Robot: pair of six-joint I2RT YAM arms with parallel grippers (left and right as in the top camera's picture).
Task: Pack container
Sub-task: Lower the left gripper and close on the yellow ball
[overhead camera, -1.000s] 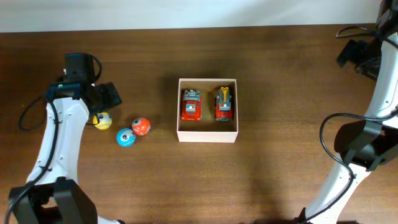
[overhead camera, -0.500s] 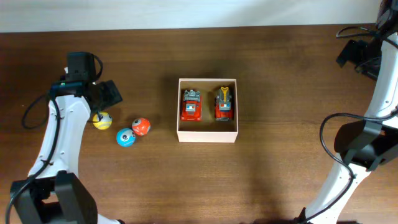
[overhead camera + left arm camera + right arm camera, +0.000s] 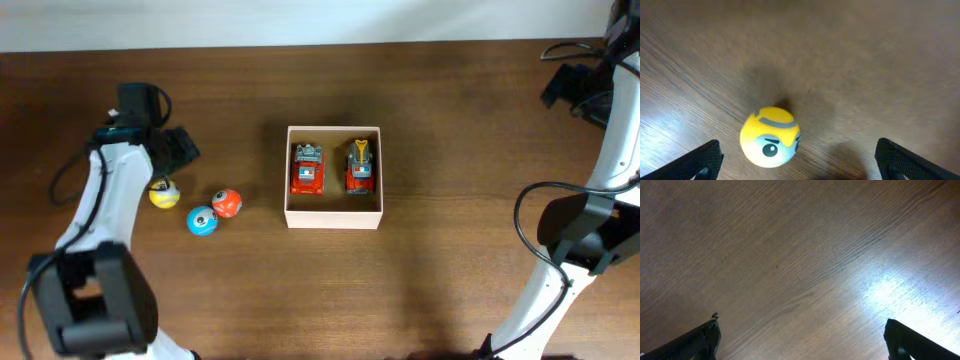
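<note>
The container (image 3: 334, 219), a shallow square box with white walls and a tan inside, sits mid-table in the overhead view. Two red toy trucks (image 3: 308, 168) (image 3: 360, 167) lie side by side in it. Left of it lie a yellow ball (image 3: 164, 194), a blue ball (image 3: 202, 220) and an orange ball (image 3: 227, 203). My left gripper (image 3: 176, 150) hovers just behind the yellow ball. In the left wrist view that gripper (image 3: 800, 165) is open, with the yellow ball (image 3: 770, 136) between the wide-apart fingertips (image 3: 705, 157), untouched. My right gripper (image 3: 802, 340) is open over bare wood.
The right arm (image 3: 575, 85) is raised at the far right edge, with cables near it. The brown wooden table (image 3: 450, 260) ends at a pale wall strip along the back.
The left arm has shifted slightly right and toward the back near the yellow ball. Balls, box, trucks and right arm have not moved.
</note>
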